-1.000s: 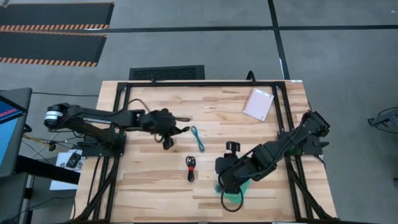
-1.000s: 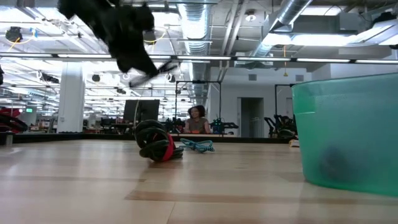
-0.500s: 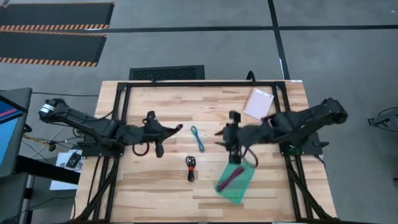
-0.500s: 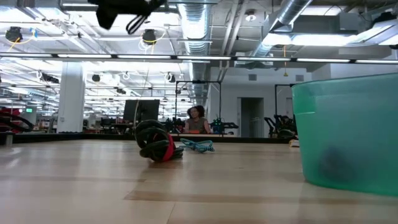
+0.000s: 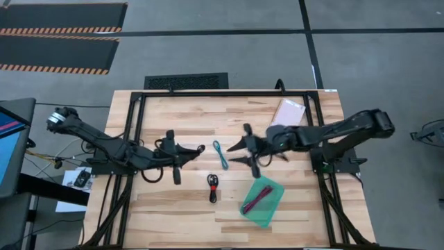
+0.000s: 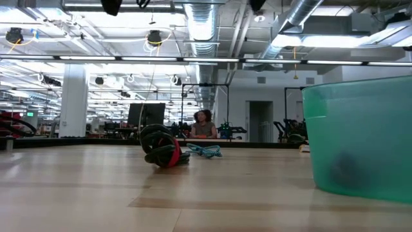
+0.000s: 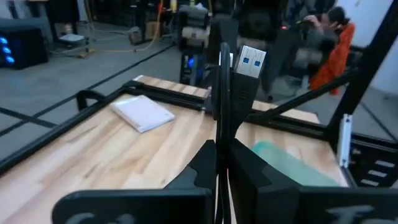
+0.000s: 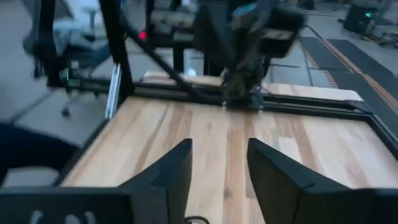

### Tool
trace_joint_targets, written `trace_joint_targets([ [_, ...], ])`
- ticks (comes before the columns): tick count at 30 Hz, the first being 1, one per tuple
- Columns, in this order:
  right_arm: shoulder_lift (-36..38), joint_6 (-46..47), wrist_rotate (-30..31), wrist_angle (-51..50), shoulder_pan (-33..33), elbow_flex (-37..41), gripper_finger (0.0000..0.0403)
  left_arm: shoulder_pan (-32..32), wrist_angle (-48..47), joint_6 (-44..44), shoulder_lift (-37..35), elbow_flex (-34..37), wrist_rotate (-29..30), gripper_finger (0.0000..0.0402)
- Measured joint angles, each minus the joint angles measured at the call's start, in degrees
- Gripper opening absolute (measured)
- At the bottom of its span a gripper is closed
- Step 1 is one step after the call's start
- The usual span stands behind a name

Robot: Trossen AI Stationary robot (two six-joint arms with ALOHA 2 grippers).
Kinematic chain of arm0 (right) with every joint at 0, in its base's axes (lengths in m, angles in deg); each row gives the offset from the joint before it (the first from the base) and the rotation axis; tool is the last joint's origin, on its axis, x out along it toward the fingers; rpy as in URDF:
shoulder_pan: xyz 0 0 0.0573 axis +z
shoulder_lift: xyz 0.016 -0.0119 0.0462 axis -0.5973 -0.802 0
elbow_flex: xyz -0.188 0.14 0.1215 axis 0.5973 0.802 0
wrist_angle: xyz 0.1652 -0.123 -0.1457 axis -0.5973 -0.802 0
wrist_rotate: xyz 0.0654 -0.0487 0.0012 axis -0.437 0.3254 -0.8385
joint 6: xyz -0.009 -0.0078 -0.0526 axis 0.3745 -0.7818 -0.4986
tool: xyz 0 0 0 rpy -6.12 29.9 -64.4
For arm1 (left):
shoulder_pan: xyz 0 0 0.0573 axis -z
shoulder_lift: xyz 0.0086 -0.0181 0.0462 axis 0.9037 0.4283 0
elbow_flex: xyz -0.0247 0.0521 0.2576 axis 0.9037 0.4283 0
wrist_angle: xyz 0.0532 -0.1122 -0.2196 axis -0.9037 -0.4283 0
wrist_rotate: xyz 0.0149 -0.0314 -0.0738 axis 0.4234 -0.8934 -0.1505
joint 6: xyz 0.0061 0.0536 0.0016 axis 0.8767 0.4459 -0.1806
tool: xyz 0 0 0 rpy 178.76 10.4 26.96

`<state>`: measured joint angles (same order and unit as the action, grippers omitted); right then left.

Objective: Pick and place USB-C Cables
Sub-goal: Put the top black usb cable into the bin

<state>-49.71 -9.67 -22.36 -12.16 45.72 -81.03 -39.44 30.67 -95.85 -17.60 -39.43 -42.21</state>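
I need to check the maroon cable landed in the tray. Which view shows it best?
The high view: the maroon cable lies inside the green tray. The low view shows only a dim shape through the tray wall; the wrist views miss it.

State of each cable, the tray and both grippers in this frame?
maroon-pink cable: bundled, lying in the green tray
teal-blue cable: on the table, unheld
black cable: coiled, on the table, unheld
left gripper: shut, holding another black cable
right gripper: open, empty

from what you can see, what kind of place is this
Likely an open industrial lab or workshop: exposed ceiling ducts, hazard-striped floor mats, and a wooden table in a black metal frame.
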Motion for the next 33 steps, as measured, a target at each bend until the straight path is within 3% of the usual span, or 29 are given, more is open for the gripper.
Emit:
trace_joint_targets([
  [6, -7.0, -4.19, -2.17, 9.05, 0.1, -1.16, 0.0253, -2.62, 10.25, 0.25, 3.7, 1.64, -6.67, 0.0004],
  [11, -8.52, -5.82, -2.97, 10.86, 0.04, -2.92, 0.0288, -2.66, 13.86, 1.71, 5.71, 1.61, -6.34, 0.0004],
  [18, -8.1, -7.34, -4.41, 17.05, -1.53, -3.09, 0.0294, -2.7, 18.19, 2.36, 9.31, 1.61, -6.53, 0.0004],
  [33, -8.51, 1.01, -5.89, 20.61, -1.48, -3.11, 0.0294, -4.52, 23.37, 12.41, 9.6, 1.61, -7.43, 0.0004],
])
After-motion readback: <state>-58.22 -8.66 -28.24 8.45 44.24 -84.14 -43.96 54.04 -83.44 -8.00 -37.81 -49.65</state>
